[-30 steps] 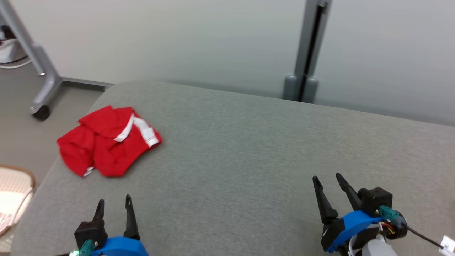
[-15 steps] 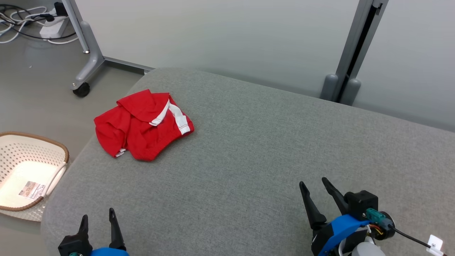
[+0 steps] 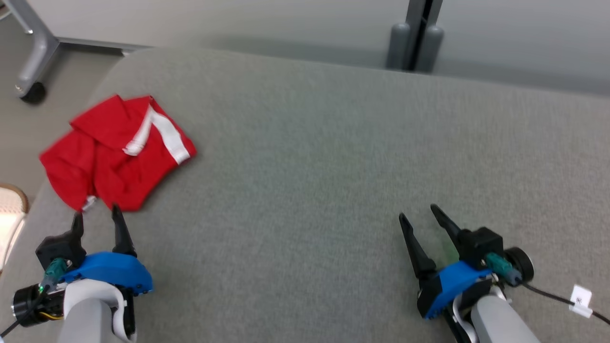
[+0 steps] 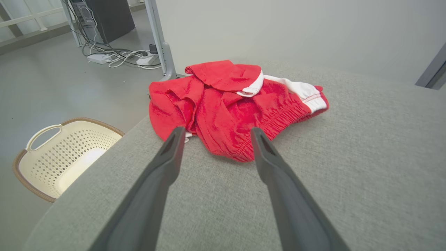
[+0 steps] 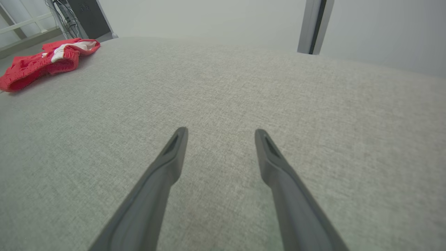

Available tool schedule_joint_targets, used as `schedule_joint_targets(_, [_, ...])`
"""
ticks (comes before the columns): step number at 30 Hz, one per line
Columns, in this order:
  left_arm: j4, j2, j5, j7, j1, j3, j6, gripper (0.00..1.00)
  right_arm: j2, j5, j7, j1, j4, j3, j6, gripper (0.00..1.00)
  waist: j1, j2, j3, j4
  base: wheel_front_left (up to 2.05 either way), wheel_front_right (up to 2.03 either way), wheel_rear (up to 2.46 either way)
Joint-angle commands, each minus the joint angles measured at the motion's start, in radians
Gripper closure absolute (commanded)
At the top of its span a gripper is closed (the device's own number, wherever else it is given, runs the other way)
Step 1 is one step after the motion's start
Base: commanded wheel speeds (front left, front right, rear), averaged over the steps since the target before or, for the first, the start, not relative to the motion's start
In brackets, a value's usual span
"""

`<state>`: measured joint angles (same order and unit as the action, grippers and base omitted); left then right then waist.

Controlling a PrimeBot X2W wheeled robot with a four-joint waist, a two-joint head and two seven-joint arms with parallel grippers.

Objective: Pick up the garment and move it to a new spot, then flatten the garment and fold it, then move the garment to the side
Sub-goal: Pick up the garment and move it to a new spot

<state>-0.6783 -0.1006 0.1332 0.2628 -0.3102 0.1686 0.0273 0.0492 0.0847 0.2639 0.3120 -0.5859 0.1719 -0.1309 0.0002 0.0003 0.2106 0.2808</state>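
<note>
Both released: left pincer (image 3: 95, 212), right pincer (image 3: 418, 212). Red shorts (image 3: 114, 152) at the left's 12 o'clock lie bunched; a shallow pinch may lift one layer.

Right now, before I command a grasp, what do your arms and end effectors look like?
The left end effector and right end effector match: two long, tapered dark fingers on a black block, a glossy blue housing and a pale grey forearm. Each carries a teal connector; the right's thin black cable bears a small white tag.
</note>
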Motion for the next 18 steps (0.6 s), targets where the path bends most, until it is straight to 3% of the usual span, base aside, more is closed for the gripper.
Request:
schedule_joint_targets(1, [-0.019, -0.010, -0.007, 0.003, -0.050, 0.006, 0.003, 0.00, 0.003, -0.012, 0.000, 0.020, 0.010, 0.001, 0.000, 0.00, -0.0002, -0.0003, 0.026, -0.006, 0.00, 0.00, 0.00])
schedule_joint_targets(10, [-0.218, -0.072, -0.015, 0.003, -0.261, 0.025, 0.009, 0.00, 0.003, -0.038, 0.000, 0.085, 0.044, -0.009, 0.000, 0.00, -0.0002, -0.0003, 0.156, -0.080, 0.00, 0.00, 0.00])
schedule_joint_targets(18, [-0.467, -0.106, 0.017, 0.000, -0.358, 0.038, 0.025, 0.00, 0.007, -0.042, -0.001, 0.098, 0.057, -0.033, 0.001, 0.00, -0.0002, -0.0003, 0.189, -0.125, 0.00, 0.00, 0.00])
